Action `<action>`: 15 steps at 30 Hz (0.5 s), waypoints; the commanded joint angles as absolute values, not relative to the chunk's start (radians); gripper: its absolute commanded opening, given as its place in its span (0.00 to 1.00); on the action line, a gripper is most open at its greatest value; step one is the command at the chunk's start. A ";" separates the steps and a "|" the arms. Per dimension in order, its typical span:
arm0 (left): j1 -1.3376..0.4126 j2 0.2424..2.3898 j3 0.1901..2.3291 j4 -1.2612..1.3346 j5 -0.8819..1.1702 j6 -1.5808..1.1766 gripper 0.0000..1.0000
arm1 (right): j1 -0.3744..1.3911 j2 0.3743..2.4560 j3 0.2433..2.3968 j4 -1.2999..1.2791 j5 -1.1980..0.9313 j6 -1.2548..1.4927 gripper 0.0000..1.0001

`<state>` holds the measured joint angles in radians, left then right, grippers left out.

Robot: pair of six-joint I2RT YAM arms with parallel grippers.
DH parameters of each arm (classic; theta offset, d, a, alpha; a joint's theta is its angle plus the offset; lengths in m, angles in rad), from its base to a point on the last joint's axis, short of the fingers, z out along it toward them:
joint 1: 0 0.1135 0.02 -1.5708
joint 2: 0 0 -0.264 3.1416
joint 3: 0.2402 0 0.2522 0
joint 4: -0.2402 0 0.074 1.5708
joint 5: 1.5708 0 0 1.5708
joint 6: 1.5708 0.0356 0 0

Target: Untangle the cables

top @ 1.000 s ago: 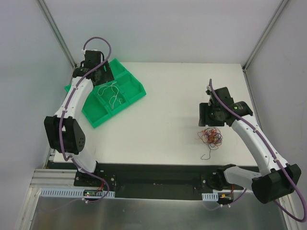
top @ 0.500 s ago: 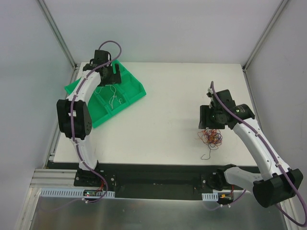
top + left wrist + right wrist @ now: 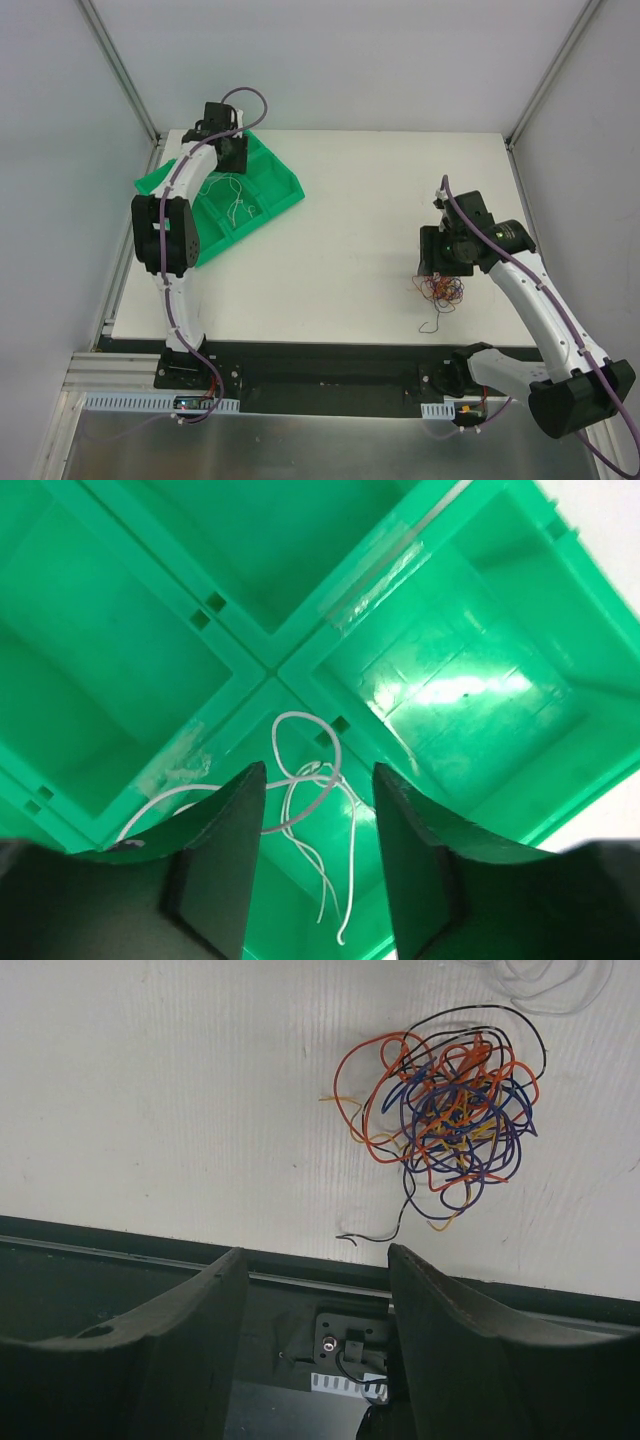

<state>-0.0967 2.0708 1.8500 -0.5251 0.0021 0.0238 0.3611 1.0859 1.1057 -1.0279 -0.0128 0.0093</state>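
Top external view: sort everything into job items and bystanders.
Job:
- tangled coloured wire clump
- loose white wires
- green tray holding the white wires

Not the job:
- purple arm cables
- white table

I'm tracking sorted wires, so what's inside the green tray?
White wires lie looped in one compartment of the green tray; neighbouring compartments in the wrist view look bare. The left arm covers its left side.

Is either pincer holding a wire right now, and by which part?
Nothing is held. The left pincer hangs open above the white wires in the tray; the right pincer hangs open near the tangle on the table.
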 commanded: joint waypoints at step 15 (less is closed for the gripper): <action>-0.080 1.842 1.496 -0.400 0.402 -0.296 0.00 | 0.354 1.118 1.128 -0.996 -0.018 0.020 0.61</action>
<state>-0.0967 1.8999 1.5215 -0.4767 0.3107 -0.2462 0.3595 1.1240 1.1057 -1.0054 -0.0143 0.0139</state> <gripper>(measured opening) 0.007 0.610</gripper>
